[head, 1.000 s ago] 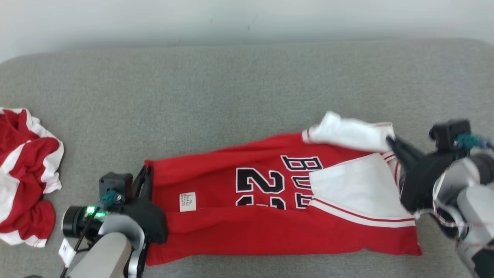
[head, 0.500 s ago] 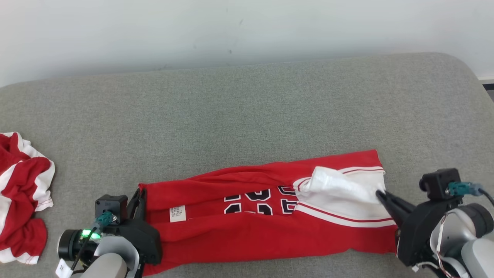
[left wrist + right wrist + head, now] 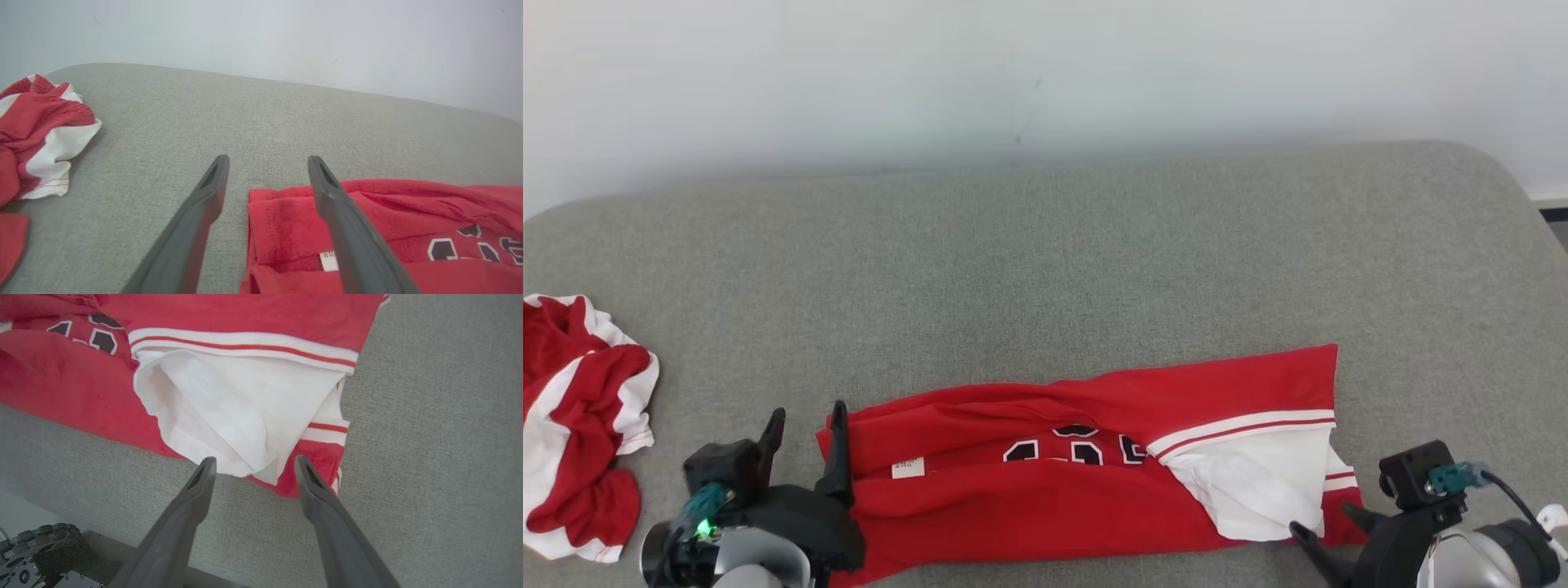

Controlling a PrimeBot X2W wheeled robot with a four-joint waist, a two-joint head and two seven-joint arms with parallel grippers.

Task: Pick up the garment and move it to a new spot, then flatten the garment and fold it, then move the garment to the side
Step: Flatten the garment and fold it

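Note:
The garment [image 3: 1094, 482] is a red jersey with white trim and dark numbers, lying folded into a long band near the front of the grey cushion [image 3: 1045, 269]. My left gripper [image 3: 805, 425] stands open at the garment's left end. In the left wrist view the left gripper [image 3: 267, 159] has its right finger over the red corner [image 3: 286, 220], gripping nothing. My right gripper [image 3: 1321, 523] is open at the right end. In the right wrist view the right gripper [image 3: 254, 459] has the white flap [image 3: 245, 408] lying loose just beyond its fingertips.
A second red and white garment [image 3: 580, 416] lies crumpled at the cushion's far left, also in the left wrist view [image 3: 41, 122]. A pale wall [image 3: 1045, 73] stands behind. The cushion's front edge and part of the robot's base [image 3: 32, 559] show below.
Both grippers have opened and let go of the garment, which now lies flatter in a narrower band. The head view has shifted, showing more wall.

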